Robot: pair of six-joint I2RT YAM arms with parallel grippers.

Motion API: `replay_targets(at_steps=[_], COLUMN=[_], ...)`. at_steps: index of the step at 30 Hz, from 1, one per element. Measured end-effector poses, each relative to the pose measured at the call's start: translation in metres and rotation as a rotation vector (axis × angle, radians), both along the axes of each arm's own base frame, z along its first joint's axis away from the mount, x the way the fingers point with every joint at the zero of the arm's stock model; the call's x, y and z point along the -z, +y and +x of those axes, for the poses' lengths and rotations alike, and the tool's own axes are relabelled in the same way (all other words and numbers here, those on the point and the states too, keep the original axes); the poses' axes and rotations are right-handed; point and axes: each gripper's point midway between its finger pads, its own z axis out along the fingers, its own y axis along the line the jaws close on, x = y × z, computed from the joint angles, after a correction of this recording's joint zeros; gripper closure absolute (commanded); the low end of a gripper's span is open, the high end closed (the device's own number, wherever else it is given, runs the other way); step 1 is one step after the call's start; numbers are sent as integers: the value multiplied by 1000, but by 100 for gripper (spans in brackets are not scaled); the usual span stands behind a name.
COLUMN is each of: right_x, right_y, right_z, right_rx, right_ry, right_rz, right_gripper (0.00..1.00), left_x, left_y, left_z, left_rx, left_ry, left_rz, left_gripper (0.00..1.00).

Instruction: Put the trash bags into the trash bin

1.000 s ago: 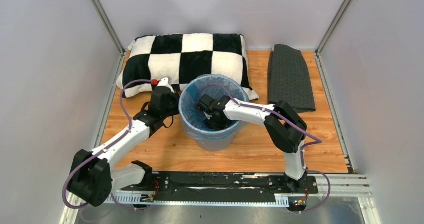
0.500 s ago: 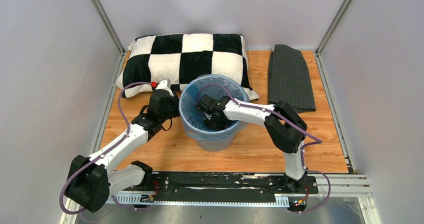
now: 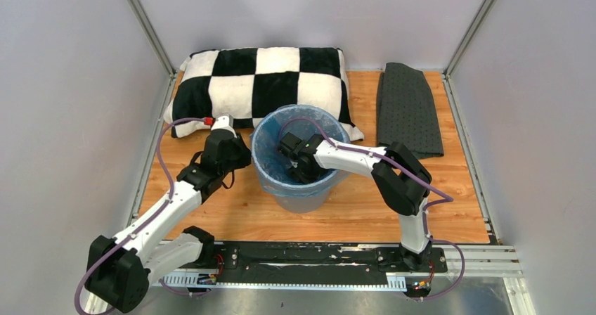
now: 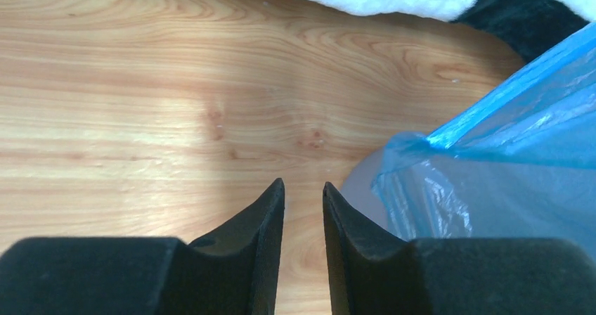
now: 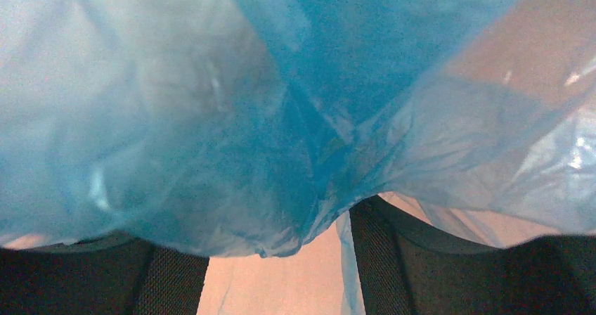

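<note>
1. Top external view: trash bag (image 3: pixel 270 155) lines the trash bin (image 3: pixel 303 200), edge lapping its rim.
2. Right gripper (image 5: pixel 281 259), jaws spread inside with film draped across, should press down slowly.
3. Left gripper (image 4: pixel 303 185), narrowly parted and empty at the bin's nine o'clock, could steady that rim.

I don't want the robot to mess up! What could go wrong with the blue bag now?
The trash bag drapes over the right gripper inside the trash bin; lifting out might drag it along. The left gripper sits open right beside the bin, so a bump could shove it.
</note>
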Motion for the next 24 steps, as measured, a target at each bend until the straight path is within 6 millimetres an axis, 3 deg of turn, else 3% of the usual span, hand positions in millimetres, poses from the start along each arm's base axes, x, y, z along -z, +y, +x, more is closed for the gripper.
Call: replay_targets(at_steps=[7,12,15,18,21,24], right_x=[0,0,0,0,0,0], right_y=[0,0,0,0,0,0], right_z=[0,0,0,0,0,0], right_rx=[0,0,-1,-1,-1,-1], right_ry=[0,0,0,1,1,1], right_rz=[0,0,0,0,0,0], right_gripper=[32,32,32,32,32,32], left_x=[-32,-93,-141,-170,-182,-178], left_y=[27,33,25,14,-1,-21], left_z=[-14,-22,-26,-30,-36,-40], left_rx=[-50,-51,-10,46,108,178], left_ry=[-42,-136,-216,-262,-267,-232], left_rz=[82,61,0,-52,-77,-72], left_gripper=[61,56,53,50,50,56])
